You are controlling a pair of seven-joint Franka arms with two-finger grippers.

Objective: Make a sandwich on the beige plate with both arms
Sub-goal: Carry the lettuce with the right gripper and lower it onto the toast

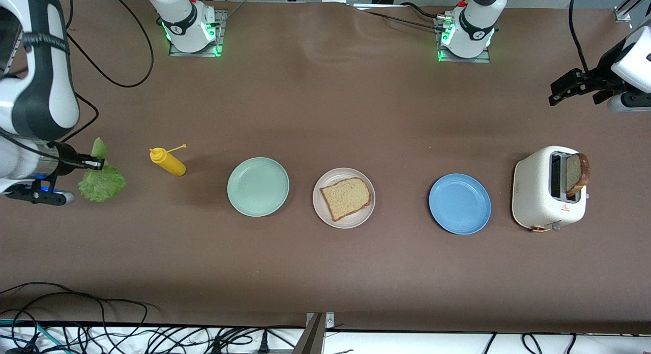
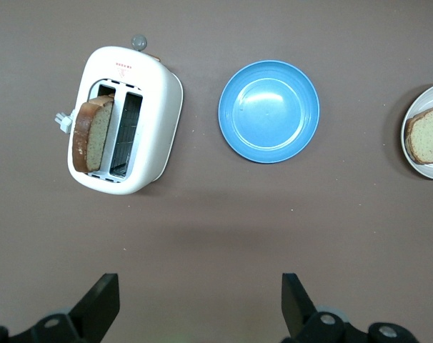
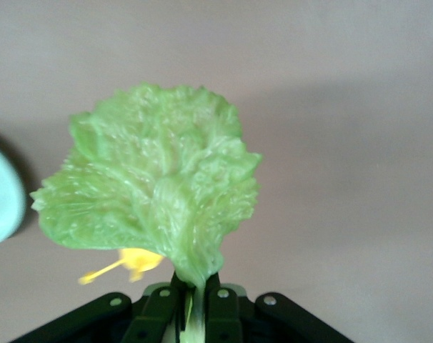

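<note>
While the right gripper pinches the lettuce leaf by its stem, ruffled edge pointing away, above the table's right-arm end, one bread slice lies flat on the beige plate. Left gripper hovers spread apart.

A robotics lab is showing itself here: two arm bases are glowing green, bolted onto a brown-covered table, while loose black cables are sprawling along its edge.
</note>
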